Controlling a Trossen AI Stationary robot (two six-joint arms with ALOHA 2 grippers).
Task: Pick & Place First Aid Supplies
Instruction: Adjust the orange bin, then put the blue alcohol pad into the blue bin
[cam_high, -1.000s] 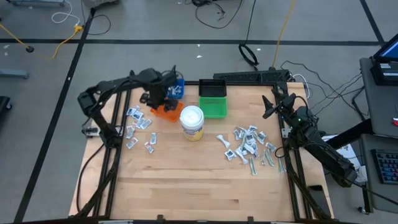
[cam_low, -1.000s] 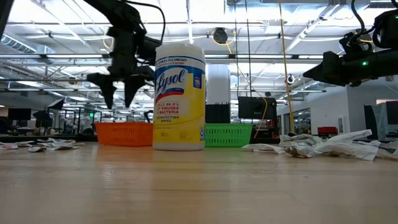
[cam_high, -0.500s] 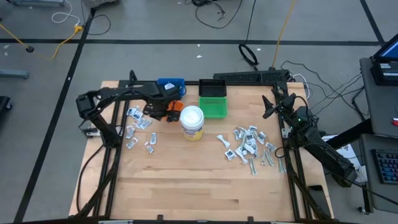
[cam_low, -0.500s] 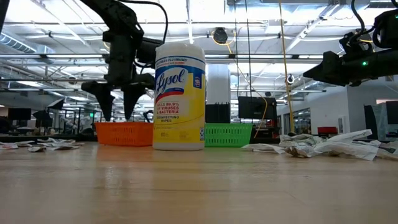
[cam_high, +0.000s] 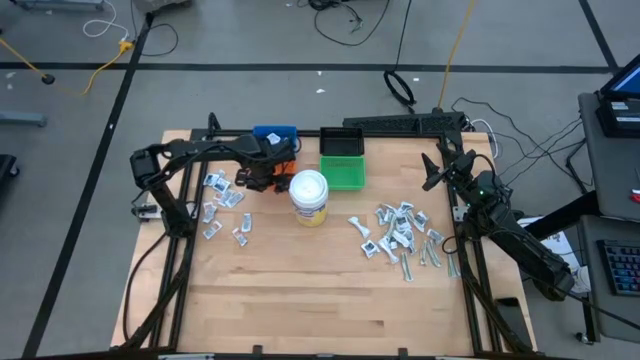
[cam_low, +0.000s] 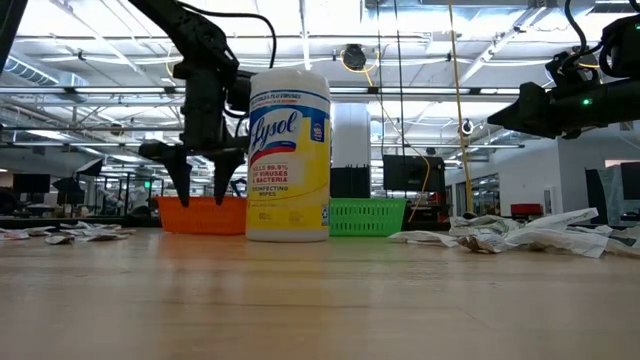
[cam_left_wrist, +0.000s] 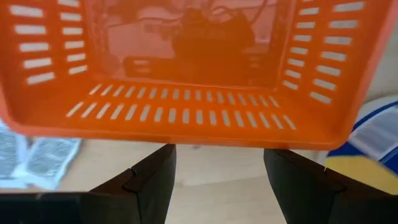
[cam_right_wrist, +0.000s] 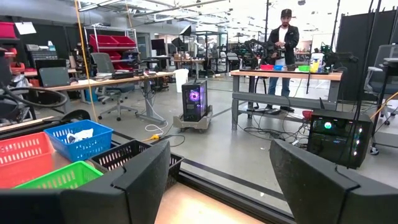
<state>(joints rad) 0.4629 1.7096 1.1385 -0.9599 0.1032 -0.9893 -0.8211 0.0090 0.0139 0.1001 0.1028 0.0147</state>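
Observation:
The first aid supplies lie in two loose heaps on the table, small white-and-grey packets at the left (cam_high: 222, 205) and at the right (cam_high: 400, 232). My left gripper (cam_low: 203, 185) points down, open and holding nothing. It hangs close over the near rim of the orange bin (cam_low: 200, 214), left of the white-lidded jar (cam_high: 308, 195). In the left wrist view its fingers (cam_left_wrist: 217, 180) stand on the near side of the orange bin's near wall (cam_left_wrist: 186, 112). My right gripper (cam_high: 435, 170) waits open at the table's right edge, level.
A blue bin (cam_high: 275, 135) with white packets in it, a black bin (cam_high: 340, 140) and a green bin (cam_high: 343, 172) stand along the far edge. The jar stands right beside the orange bin. A person (cam_right_wrist: 283, 37) stands far off in the room.
My left gripper has come down and toward the table's near edge, from higher above the orange bin to just over its near rim. It has rolled a little about its own axis. Its fingers stay open.

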